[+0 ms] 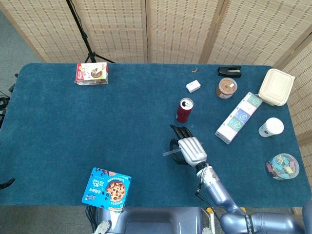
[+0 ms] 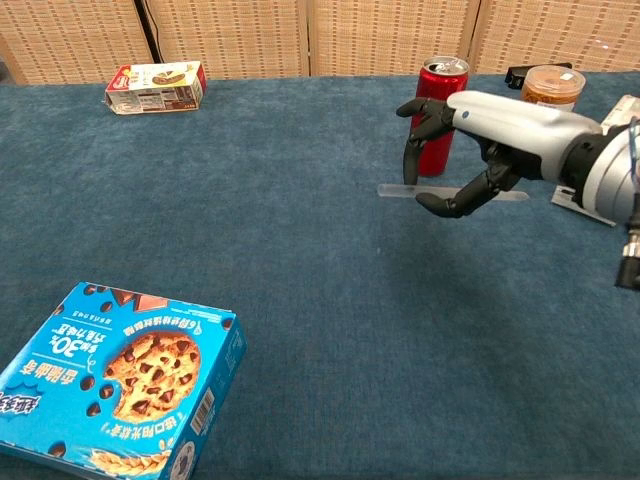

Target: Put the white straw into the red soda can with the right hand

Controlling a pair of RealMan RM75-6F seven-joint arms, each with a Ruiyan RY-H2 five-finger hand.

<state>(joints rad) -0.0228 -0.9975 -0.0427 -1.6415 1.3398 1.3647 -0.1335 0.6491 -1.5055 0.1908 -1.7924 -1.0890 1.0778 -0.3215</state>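
Observation:
The red soda can (image 1: 184, 109) stands upright right of the table's middle, its top open. In the chest view the can (image 2: 443, 80) rises just behind my right hand (image 2: 478, 140). That hand holds the white straw (image 2: 395, 189) level between thumb and fingers, well above the cloth, with an end sticking out on each side. From the head view my right hand (image 1: 190, 149) hovers just on the near side of the can, and only the straw's left end (image 1: 169, 153) shows past it. The left hand's fingertips show at the head view's left edge.
A blue cookie box (image 1: 107, 189) lies near the front left and a red-white snack box (image 1: 91, 73) at the far left. Right of the can are a small white box (image 1: 193, 87), a brown jar (image 1: 226, 87), a long carton (image 1: 240, 117), a white cup (image 1: 271, 127) and a takeaway box (image 1: 276, 87).

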